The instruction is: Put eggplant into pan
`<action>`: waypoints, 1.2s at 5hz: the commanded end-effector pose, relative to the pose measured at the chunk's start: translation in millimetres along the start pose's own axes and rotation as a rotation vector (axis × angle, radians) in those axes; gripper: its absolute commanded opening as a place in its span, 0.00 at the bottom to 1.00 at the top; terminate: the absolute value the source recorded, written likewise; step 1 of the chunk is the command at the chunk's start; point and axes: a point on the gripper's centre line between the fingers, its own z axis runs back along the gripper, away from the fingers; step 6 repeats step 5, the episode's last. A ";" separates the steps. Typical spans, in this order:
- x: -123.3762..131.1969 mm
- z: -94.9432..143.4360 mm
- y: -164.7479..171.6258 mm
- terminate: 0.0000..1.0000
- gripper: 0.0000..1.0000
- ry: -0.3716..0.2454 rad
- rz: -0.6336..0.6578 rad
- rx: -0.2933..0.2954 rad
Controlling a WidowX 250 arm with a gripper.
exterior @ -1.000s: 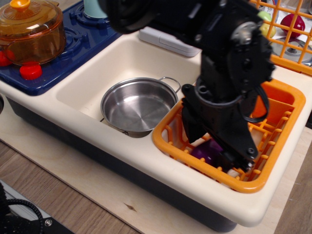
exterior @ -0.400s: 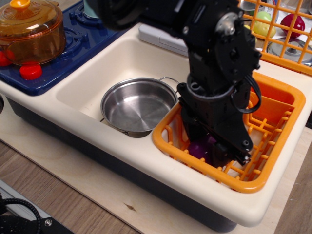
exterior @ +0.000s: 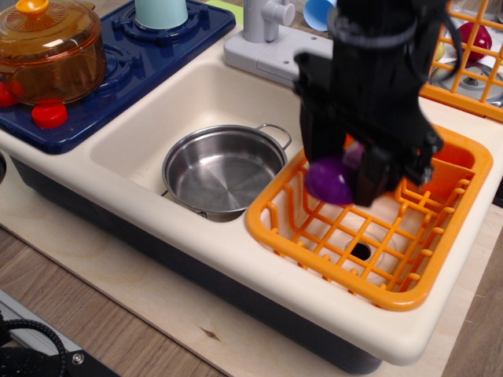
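My gripper [exterior: 344, 169] is shut on the purple eggplant [exterior: 330, 179] and holds it in the air above the orange dish basket [exterior: 271, 226]. Only the eggplant's glossy rounded end shows between the black fingers [exterior: 372, 174]; its green stem cap is hidden. The shiny steel pan [exterior: 224, 170] sits empty in the cream sink basin [exterior: 181, 98], to the left of the gripper and lower. One wire loop handle shows at the pan's far rim.
A transparent orange lidded pot [exterior: 49, 49] stands on the blue toy stove [exterior: 141, 59] at the back left. A grey faucet [exterior: 263, 23] stands behind the sink. An orange wire rack [exterior: 471, 71] with toy items is at the back right.
The gripper was down inside the orange basket around the eggplant; it has since risen, lifting the eggplant out of the basket. The pan has not moved.
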 end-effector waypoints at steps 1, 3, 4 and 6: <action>-8.1 26.9 24.8 0.00 0.00 -0.079 0.026 0.088; -13.1 14.9 84.2 0.00 0.00 -0.125 -0.046 0.098; -14.4 -2.0 88.7 0.00 1.00 -0.183 -0.074 0.080; -14.4 -2.0 88.7 1.00 1.00 -0.183 -0.074 0.080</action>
